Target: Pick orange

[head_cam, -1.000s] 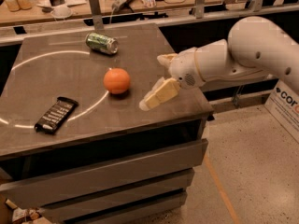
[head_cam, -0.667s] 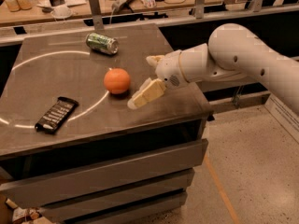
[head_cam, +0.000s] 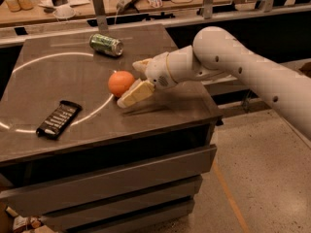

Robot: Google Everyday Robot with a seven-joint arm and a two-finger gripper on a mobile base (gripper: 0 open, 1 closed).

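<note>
The orange is a round bright fruit resting on the dark table top, near its middle. My gripper comes in from the right on a white arm. It is open, with one cream finger in front of the orange's right side and the other behind it. The orange sits just at the mouth of the fingers, touching or nearly touching the front one. It still rests on the table.
A green drink can lies on its side at the back of the table. A black flat packet lies at the front left. A cluttered bench runs behind. The table's right edge is under my arm.
My arm and gripper have moved left across the table, from well clear of the orange to right up against it. The orange, can and packet have not moved.
</note>
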